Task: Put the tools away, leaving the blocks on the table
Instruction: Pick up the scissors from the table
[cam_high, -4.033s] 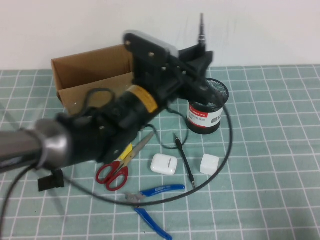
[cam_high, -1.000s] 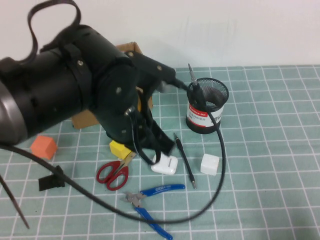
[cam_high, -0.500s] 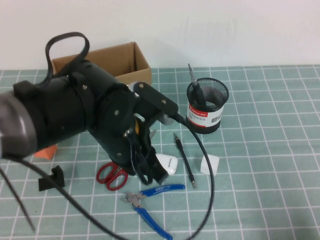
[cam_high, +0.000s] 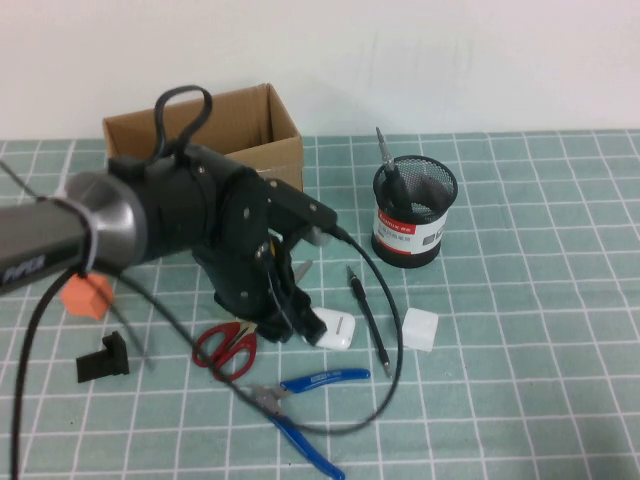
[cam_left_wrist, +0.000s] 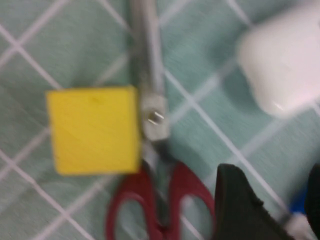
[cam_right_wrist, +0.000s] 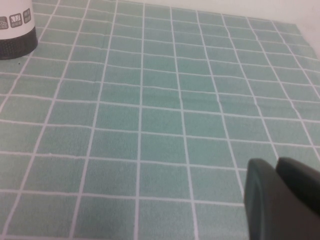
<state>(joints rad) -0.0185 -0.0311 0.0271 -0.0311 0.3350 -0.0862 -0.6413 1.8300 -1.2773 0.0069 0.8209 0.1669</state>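
Left hand (cam_high: 290, 325) low over scissors (cam_high: 225, 345) — right hand (cam_right_wrist: 280, 200) shut.

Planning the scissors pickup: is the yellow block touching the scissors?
Touching. The left wrist view shows the yellow block pressed against the scissors at the pivot, with no cloth visible between them.

The high view looks down from the robot's side over the mesh pen cup (cam_high: 414, 222), taking in the whole table (cam_high: 540, 340). The left wrist view hangs very close above the red-handled scissors (cam_left_wrist: 155, 165) and yellow block (cam_left_wrist: 94, 129), near the white case (both views share the scissors (cam_high: 228, 345)). The right wrist view skims low across bare cloth, the cup's base (cam_right_wrist: 15, 30) at its edge.
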